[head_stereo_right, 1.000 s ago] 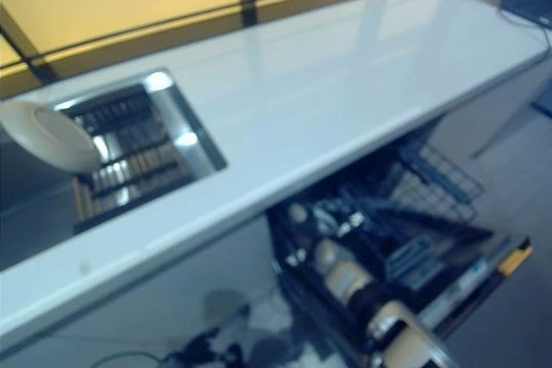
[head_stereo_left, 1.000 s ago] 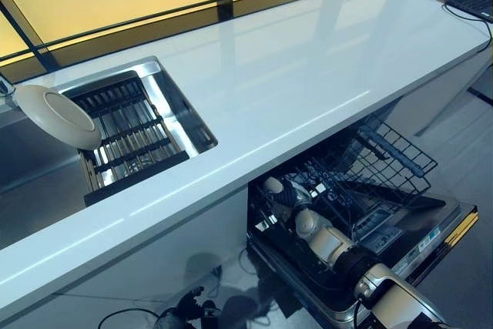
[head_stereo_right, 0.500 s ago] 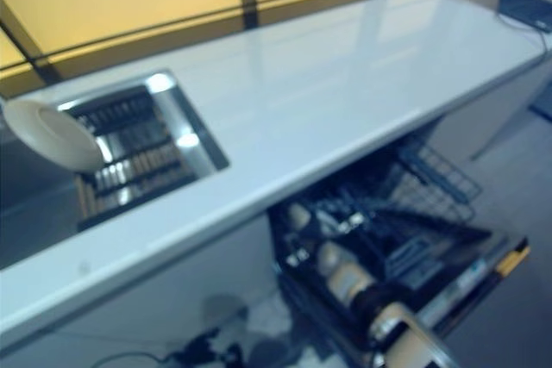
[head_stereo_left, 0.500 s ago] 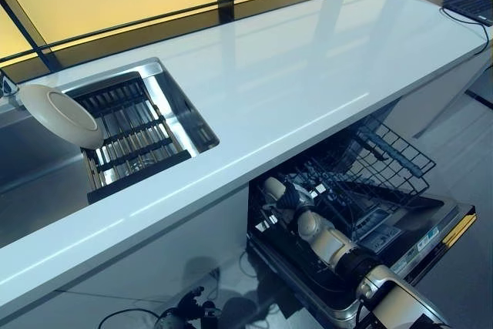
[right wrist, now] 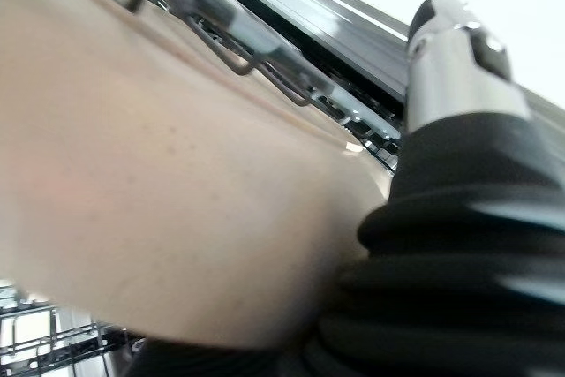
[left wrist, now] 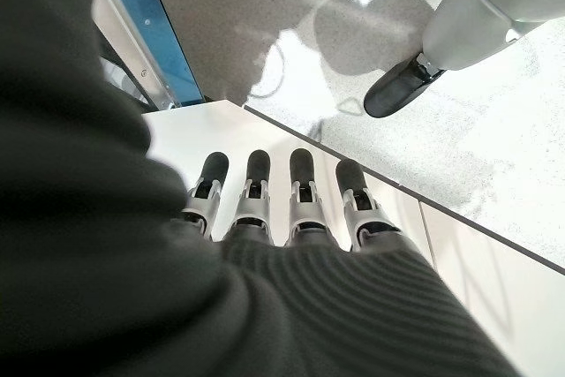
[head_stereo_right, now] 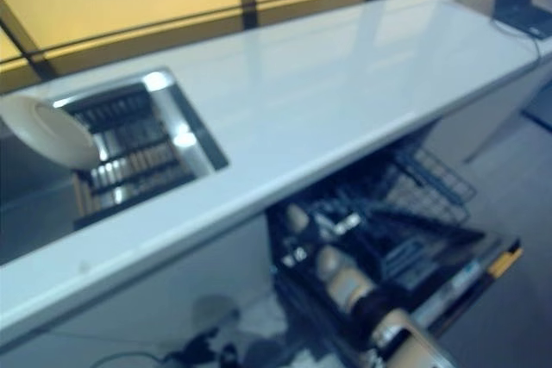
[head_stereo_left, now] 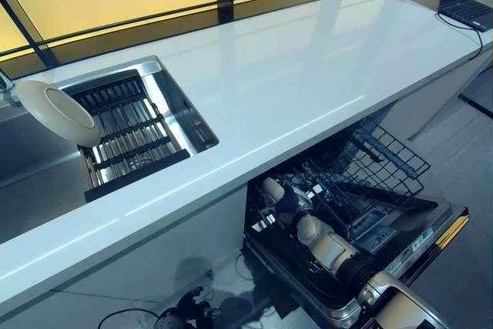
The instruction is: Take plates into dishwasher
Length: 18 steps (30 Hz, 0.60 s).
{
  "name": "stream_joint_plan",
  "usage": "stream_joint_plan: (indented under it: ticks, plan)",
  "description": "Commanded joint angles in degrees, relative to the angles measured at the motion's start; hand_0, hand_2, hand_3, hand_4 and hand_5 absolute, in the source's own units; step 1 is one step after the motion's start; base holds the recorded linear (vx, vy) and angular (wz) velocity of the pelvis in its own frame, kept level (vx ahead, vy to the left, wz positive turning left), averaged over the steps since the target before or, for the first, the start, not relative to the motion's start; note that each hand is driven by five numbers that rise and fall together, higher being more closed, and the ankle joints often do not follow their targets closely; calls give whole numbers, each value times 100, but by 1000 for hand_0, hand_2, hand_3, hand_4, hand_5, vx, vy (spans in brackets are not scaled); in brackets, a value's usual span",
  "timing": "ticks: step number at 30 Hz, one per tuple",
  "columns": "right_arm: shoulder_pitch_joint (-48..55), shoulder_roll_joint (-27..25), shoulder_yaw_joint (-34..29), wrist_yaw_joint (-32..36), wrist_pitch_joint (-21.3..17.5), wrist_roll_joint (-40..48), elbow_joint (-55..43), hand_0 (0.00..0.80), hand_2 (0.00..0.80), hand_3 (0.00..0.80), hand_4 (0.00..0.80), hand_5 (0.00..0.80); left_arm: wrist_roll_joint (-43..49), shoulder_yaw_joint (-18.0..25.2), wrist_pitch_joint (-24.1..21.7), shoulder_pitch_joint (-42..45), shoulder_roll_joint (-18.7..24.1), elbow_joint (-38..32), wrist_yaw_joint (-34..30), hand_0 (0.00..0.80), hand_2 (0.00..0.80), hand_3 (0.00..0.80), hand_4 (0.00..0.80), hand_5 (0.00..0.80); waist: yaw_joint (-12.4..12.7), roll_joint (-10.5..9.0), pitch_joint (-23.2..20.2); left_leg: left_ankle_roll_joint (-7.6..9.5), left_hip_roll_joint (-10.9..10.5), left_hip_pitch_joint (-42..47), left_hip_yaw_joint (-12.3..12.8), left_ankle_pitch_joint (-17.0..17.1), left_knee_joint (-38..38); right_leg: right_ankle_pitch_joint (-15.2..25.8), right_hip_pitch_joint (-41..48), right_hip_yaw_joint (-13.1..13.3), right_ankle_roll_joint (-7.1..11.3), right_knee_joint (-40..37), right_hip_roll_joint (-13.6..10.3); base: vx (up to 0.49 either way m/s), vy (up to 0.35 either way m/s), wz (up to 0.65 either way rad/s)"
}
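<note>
a round cream plate (right wrist: 168,192) fills the right wrist view, pressed against the right hand (head_stereo_left: 286,199) down among the black wire dishwasher rack (head_stereo_left: 362,171), thumb straight beside its rim, so the fingers seem clamped on it. a second round white plate (head_stereo_left: 55,112) leans on edge at the steel sink (head_stereo_left: 181,117) in the white bench (head_stereo_left: 293,67), nearer the left hand (left wrist: 291,196), whose fingers are straight and apart, holding nothing. no legible writing.

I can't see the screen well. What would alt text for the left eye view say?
A robot's right hand reaches into the wire rack of an open dishwasher under a long white counter, apparently holding a pale plate. Further left, another plate leans at the edge of a steel sink with a slatted rack.
</note>
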Motion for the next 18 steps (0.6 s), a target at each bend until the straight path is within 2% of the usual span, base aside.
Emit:
stream_joint_plan:
  ticks: [1,18]
  plan:
    - [340,126,313,46,66,200,-259,0,0,0,0,0,-94,29,14,-448,-40,-12,123,0,0,0,0,0,106,-159,381,204,-310,341,-16,-702,-35,243,-790,426,-220,484,-3,0,0,0]
    - [1016,-406,-303,-450,-390,454,-1421,0,0,0,0,0,27,232,32,-266,69,11,182,0,0,0,0,0,-89,-351,274,210,-190,460,105,-743,-35,236,-682,535,-198,436,118,-1,-9,-1]
